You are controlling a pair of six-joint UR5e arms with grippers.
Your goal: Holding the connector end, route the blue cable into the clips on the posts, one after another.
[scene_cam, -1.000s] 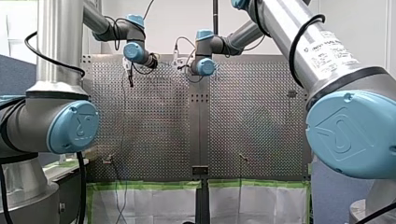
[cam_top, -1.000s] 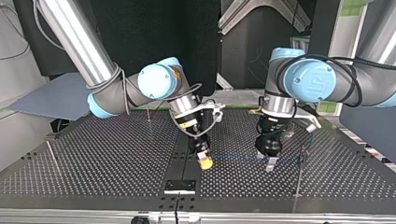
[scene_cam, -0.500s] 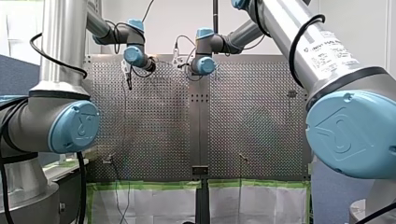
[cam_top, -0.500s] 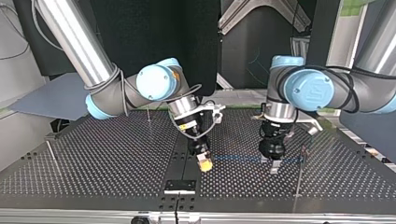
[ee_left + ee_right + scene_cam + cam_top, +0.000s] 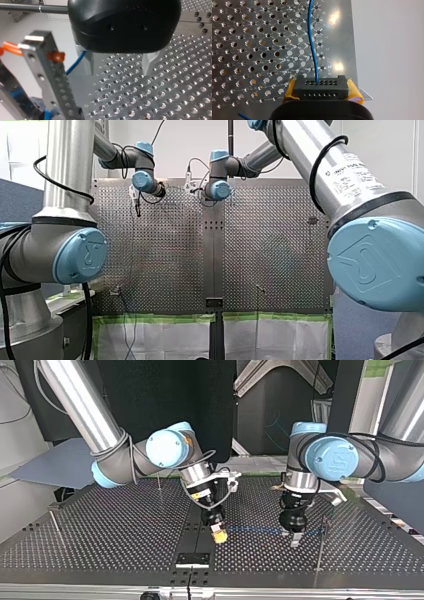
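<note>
Your right hand (image 5: pixel 321 93) is closed on the black connector (image 5: pixel 320 86), yellow pads (image 5: pixel 290 91) at its two ends, so the blue cable (image 5: pixel 312 42) leaves it straight ahead over the perforated worktop (image 5: pixel 249 50); your left hand (image 5: pixel 118 71) hangs open above the worktop, gripping nothing; the cable runs just beside one finger (image 5: pixel 88 63) toward the post (image 5: pixel 42 75) and its orange clip (image 5: pixel 56 56), probably so the hand can guide it in.

Between my left gripper's (image 5: pixel 117 72) spread fingers and ahead of them I have only bare perforated table (image 5: pixel 155 100). Close beside it a drilled post (image 5: pixel 53 82) with an orange clip (image 5: pixel 56 56) blocks the way, the blue cable (image 5: pixel 75 63) running across that gap.
</note>
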